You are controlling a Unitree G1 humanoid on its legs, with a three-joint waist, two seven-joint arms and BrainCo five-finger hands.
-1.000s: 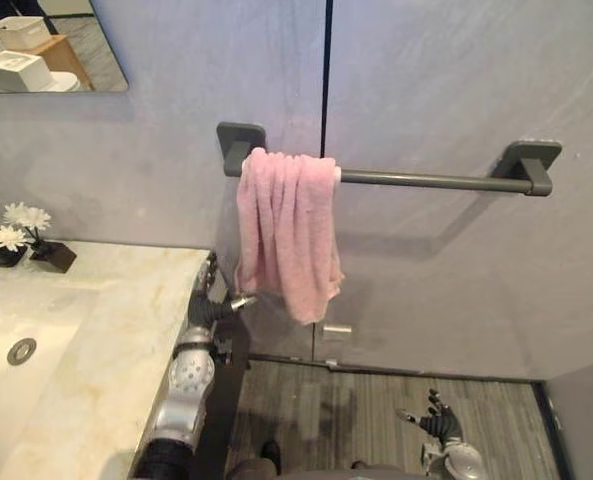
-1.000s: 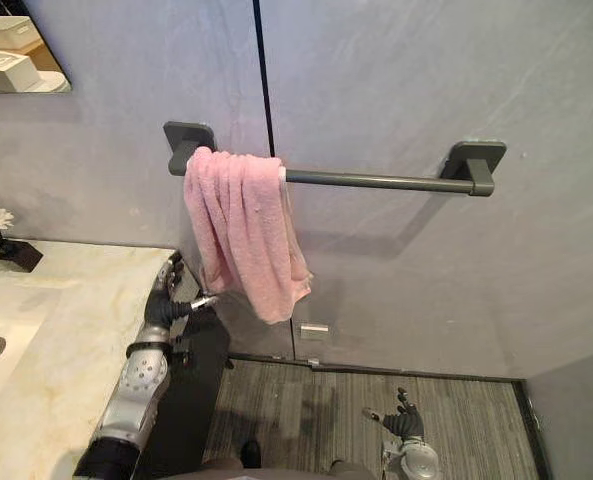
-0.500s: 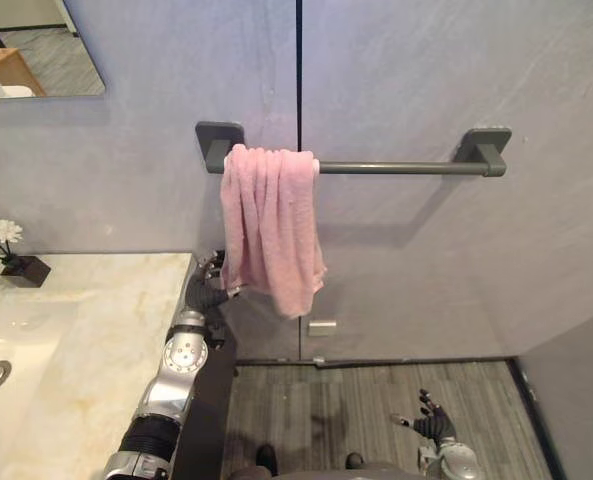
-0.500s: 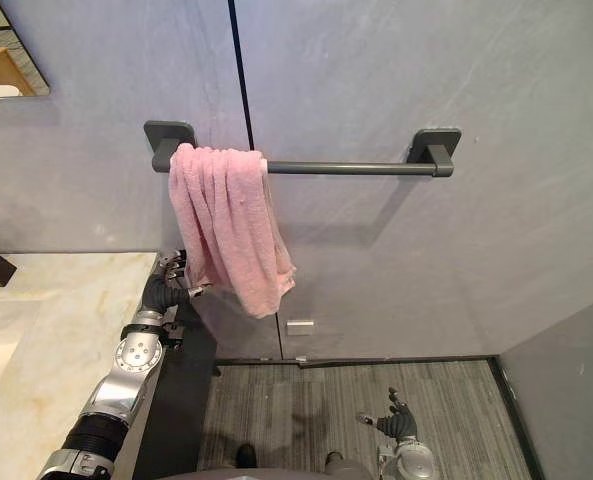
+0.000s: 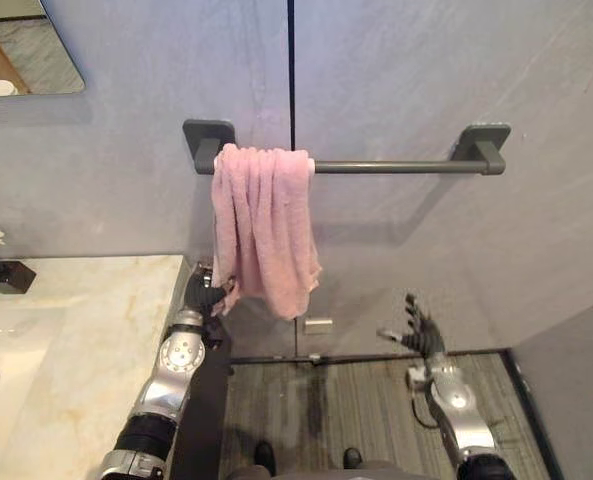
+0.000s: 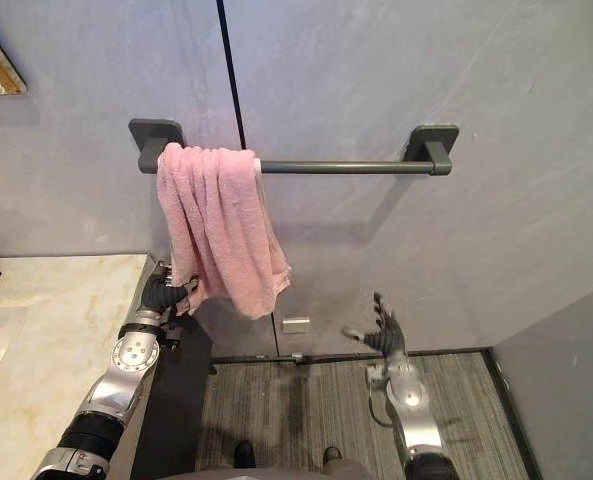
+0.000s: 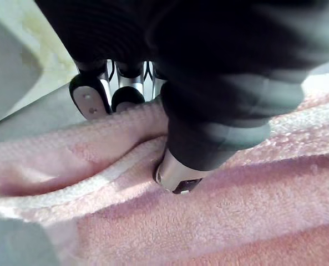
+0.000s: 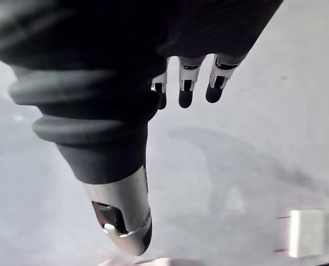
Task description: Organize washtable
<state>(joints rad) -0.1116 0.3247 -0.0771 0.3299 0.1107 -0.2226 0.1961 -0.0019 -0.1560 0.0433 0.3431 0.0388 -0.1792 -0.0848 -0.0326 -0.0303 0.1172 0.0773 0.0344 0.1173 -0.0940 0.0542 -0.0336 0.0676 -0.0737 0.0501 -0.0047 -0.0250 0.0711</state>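
Towel [image 5: 264,220] lower edge pinched in left hand [image 5: 204,296]; rail [image 5: 396,166] above hand, counter [image 5: 86,330] just beside it; right hand [image 5: 419,338] spread, holding nothing, well apart from towel, facing wall [image 5: 426,80].

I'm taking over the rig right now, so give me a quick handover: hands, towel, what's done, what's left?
Left hand: shut on the towel's lower left edge, pinched between thumb and fingers.
Right hand: open, empty, raised before the wall, right of the towel and below the rail.
Towel: hangs bunched at the rail's left end.
Done: towel is over the rail.
To do: probably spreading it out along the rail.
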